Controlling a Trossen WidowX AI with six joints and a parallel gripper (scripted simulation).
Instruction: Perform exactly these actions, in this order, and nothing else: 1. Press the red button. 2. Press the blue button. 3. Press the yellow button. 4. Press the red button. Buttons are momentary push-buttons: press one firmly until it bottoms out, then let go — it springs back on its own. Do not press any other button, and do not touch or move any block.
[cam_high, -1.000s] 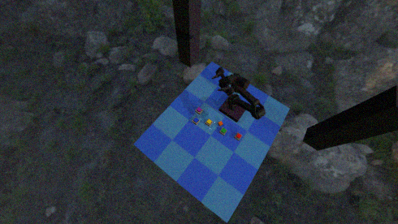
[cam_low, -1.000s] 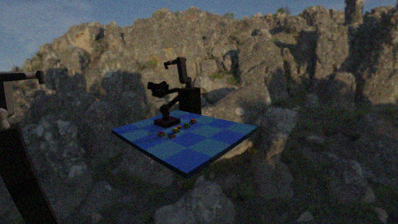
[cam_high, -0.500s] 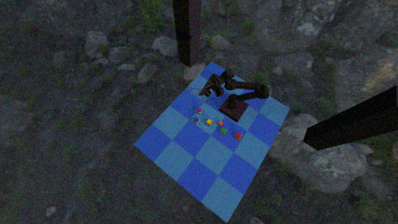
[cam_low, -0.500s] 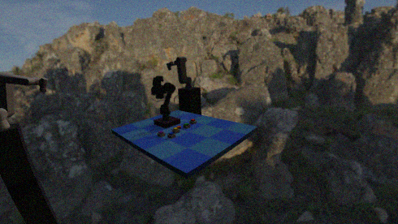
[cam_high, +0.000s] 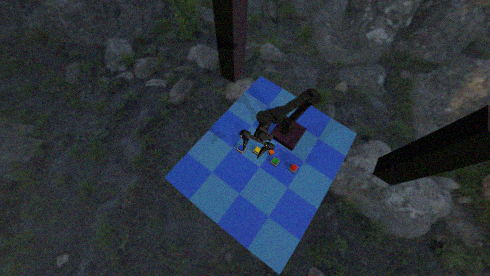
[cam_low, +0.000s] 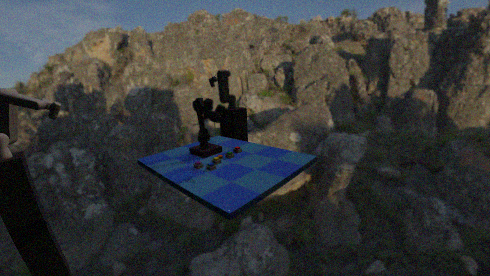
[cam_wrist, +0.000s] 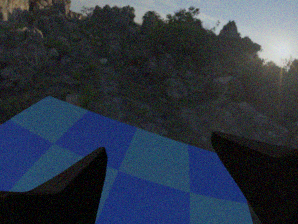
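My gripper (cam_high: 252, 152) (cam_wrist: 160, 145) is open and empty. It hangs over the button row, its height hard to judge, and looks outward across the mat. The red button (cam_high: 293, 167) (cam_low: 237, 149) is at one end of the row. The yellow button (cam_high: 257, 149) (cam_low: 216, 158) lies beneath the gripper in the top view. The blue button (cam_high: 240, 149) (cam_low: 211, 166) is partly hidden by a finger in the top view. No buttons show in the wrist view. The fingers are too dark to make out in the exterior view.
A green button (cam_high: 275, 161) (cam_low: 229, 154) and an orange button (cam_high: 271, 152) lie between yellow and red. A pink button (cam_low: 198, 164) is near blue. The arm's base (cam_high: 290, 136) (cam_low: 206, 150) stands behind the row on the checkered mat (cam_high: 262, 190) (cam_low: 230, 197) (cam_wrist: 155, 155). Dark posts (cam_high: 232, 40) (cam_high: 435, 150) stand beyond it.
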